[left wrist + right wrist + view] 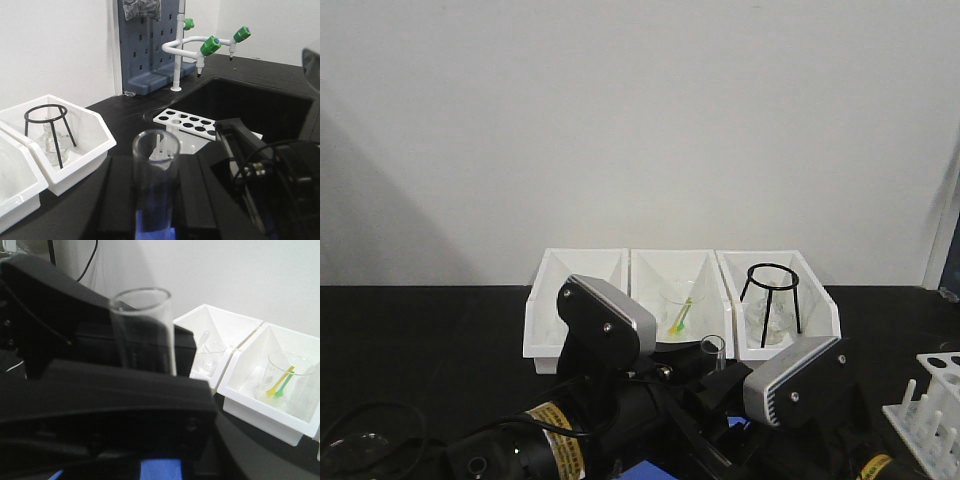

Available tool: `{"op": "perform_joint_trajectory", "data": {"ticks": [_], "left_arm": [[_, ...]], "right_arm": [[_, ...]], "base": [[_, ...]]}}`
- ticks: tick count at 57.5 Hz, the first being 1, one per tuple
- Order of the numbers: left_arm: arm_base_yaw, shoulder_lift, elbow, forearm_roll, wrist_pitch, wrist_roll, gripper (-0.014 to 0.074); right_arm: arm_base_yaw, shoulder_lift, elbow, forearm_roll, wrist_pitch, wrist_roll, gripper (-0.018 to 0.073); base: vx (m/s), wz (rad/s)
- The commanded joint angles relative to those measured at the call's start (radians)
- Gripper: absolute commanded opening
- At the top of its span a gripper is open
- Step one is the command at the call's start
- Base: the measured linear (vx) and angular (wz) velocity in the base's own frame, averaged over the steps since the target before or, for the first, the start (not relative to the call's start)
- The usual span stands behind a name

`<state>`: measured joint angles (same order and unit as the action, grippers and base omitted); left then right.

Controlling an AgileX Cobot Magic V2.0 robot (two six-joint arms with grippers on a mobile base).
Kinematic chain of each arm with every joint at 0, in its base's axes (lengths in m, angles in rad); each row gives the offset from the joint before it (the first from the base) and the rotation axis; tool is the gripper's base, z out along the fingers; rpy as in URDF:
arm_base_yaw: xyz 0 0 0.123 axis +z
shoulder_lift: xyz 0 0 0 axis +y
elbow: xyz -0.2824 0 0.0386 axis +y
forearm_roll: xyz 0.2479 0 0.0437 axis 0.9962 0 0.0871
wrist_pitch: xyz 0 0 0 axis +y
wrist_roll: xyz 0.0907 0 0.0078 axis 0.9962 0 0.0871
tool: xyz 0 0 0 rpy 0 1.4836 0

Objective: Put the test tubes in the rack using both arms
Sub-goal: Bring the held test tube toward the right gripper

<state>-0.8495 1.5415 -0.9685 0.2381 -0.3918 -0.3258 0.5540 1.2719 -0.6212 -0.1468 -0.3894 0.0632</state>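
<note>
- The tube (156, 192) stands upright in the air, open mouth up, between the two wrists at the front of the black bench (430, 330)
- The left gripper (155, 165) is clamped on the tube: in the left wrist view a black finger (120, 200) presses against each side of the glass
- The right gripper (145, 372) is right at the tube too, with black parts in front of and behind the glass; whether it is grasping or released cannot be told
- In the front view the tube's rim (713, 346) pokes up between the left arm (605, 325) and the right arm (795, 380), whose silver housings tilt toward each other
- The rack (187, 120) sits on the bench beyond the tube in the left wrist view, beside the sink (260, 107), well apart from the tube; its holes seen here hold nothing
- In the front view the rack is at the right edge, pegs up
- Three white bins (580, 300) line the wall behind the arms: the middle one holds a beaker (677, 305) with green and yellow sticks, the right one a black tripod (770, 295) over some glassware
- A tap (200, 47) with green knobs stands behind the sink
</note>
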Motion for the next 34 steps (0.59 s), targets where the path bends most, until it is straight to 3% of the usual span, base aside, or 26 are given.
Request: {"op": "perform_joint_trajectory", "data": {"ticks": [1, 20, 26, 34], "left_arm": [[-0.007, -0.033, -0.033, -0.011, -0.085, 0.001, -0.0021], [-0.007, -0.033, -0.033, -0.013, -0.087, 0.001, -0.0001], [-0.007, -0.033, -0.033, -0.013, -0.091, 0.001, 0.0062], [-0.007, -0.033, -0.033, -0.013, -0.091, 0.001, 0.0220]], "right_arm": [[-0.007, -0.021, -0.036, 0.013, -0.092, -0.003, -0.0012], [-0.007, -0.021, -0.036, 0.013, -0.092, -0.003, -0.0011], [-0.007, -0.021, -0.036, 0.013, -0.092, -0.003, -0.0011], [-0.007, -0.021, -0.036, 0.013, -0.092, -0.003, -0.0011]], "base": [[0.00, 0.00], [0.00, 0.00], [0.00, 0.00], [0.00, 0.00]]}}
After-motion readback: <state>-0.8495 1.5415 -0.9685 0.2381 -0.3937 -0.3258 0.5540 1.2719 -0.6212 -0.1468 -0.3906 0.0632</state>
